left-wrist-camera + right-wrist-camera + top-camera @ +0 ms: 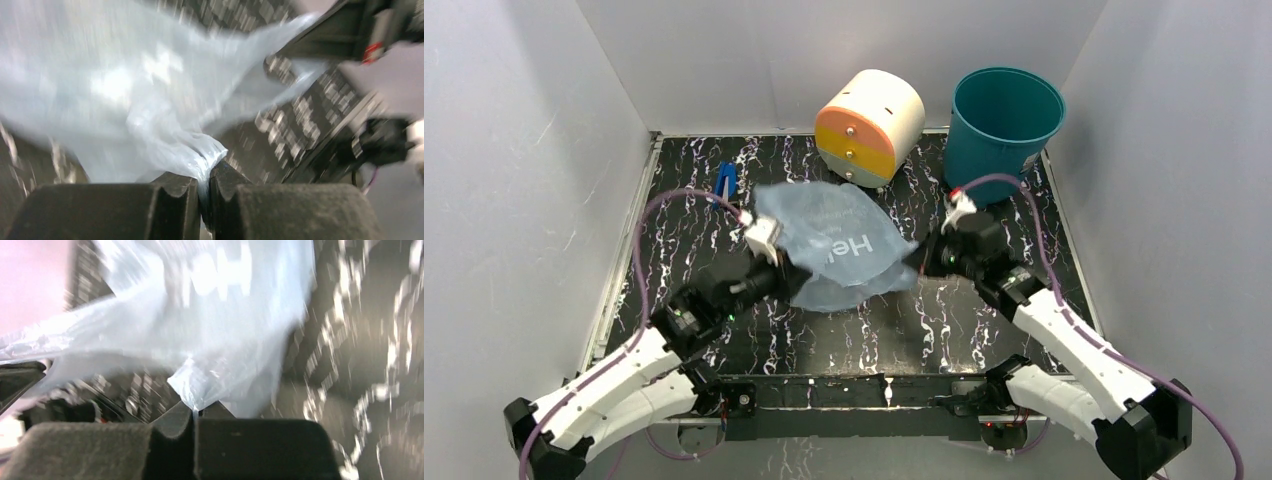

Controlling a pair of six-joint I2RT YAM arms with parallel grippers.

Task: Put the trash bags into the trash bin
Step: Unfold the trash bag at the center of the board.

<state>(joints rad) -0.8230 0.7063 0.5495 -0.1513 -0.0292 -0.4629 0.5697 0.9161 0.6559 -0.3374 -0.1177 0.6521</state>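
Left gripper (204, 175) and right gripper (194, 412) each pinch the crinkly translucent light-blue plastic bag (839, 240), stretched lengthwise between them.

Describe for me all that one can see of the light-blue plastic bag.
The thin, translucent light-blue plastic bag is crinkled and bears white lettering, partly readable as "He". It is spread between the arms, above the black white-veined table. The left gripper and the right gripper each pinch a bunched edge in shut jaws. Whether it touches the table is unclear.
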